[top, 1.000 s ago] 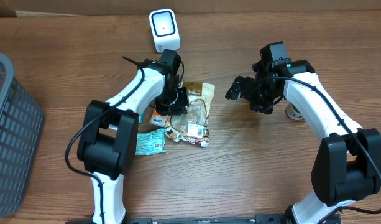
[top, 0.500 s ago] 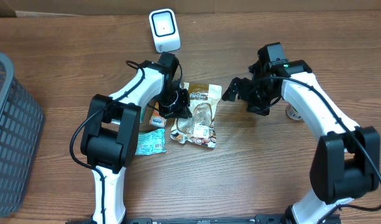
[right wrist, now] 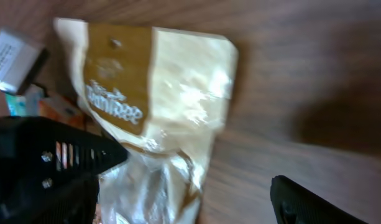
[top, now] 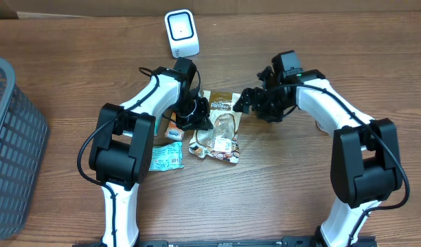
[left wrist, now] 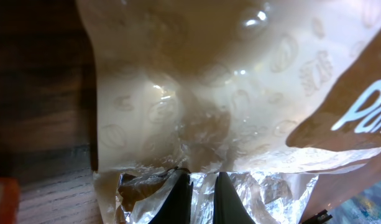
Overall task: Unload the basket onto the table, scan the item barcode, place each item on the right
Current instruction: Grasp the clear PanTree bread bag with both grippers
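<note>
Left gripper (top: 196,114) pinches shut on the crinkly cream-and-brown plastic snack bag (top: 222,122), seemingly steadying it for the wide-open, empty right gripper (top: 246,103) nearby.

A brown wood-grain table (top: 299,199) fills the scene. At its far left edge stands a dark grey plastic basket with slatted sides (top: 11,137), partly cut off. Near the middle lies a flat teal printed packet (top: 167,156). Just beyond it sits a small orange-and-white packet (top: 174,132). To the right of the teal packet lies the crinkly cream-and-brown snack bag with a clear window.
</note>
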`<action>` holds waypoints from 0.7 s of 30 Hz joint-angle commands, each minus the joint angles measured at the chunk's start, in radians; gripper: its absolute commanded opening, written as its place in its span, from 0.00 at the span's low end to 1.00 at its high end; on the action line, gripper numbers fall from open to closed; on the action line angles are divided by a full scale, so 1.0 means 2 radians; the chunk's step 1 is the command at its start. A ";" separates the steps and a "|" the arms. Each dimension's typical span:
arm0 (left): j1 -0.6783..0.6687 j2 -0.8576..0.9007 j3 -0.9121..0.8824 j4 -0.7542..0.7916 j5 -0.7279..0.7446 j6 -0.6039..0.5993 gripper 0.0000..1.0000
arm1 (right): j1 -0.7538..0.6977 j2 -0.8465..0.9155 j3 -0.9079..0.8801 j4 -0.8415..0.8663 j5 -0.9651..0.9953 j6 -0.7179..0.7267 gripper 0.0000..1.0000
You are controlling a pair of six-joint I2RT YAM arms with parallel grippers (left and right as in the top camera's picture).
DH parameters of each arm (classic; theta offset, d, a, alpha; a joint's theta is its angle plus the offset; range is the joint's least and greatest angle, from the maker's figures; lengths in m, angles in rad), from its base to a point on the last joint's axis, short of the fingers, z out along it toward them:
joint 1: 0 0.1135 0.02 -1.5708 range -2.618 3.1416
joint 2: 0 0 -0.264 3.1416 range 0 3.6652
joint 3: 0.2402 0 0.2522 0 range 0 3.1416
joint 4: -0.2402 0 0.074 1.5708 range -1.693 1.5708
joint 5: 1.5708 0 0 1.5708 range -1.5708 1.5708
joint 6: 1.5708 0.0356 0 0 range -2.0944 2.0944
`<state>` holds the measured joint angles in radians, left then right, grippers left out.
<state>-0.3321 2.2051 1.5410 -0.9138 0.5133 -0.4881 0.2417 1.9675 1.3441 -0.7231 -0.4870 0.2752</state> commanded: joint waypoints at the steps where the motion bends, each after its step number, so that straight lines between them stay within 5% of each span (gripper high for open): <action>1: -0.001 0.032 -0.010 0.005 -0.034 0.016 0.04 | 0.005 0.020 -0.002 0.031 0.007 -0.006 0.87; 10: -0.002 0.032 -0.010 0.005 -0.034 0.020 0.04 | 0.005 0.057 -0.002 0.098 -0.007 -0.005 0.86; 21: -0.002 0.032 -0.010 0.006 -0.034 0.020 0.04 | 0.023 0.058 -0.002 0.099 -0.019 0.008 0.41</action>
<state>-0.3321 2.2063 1.5410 -0.9115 0.5171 -0.4683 0.2607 2.0731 1.3441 -0.5247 -0.5091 0.2855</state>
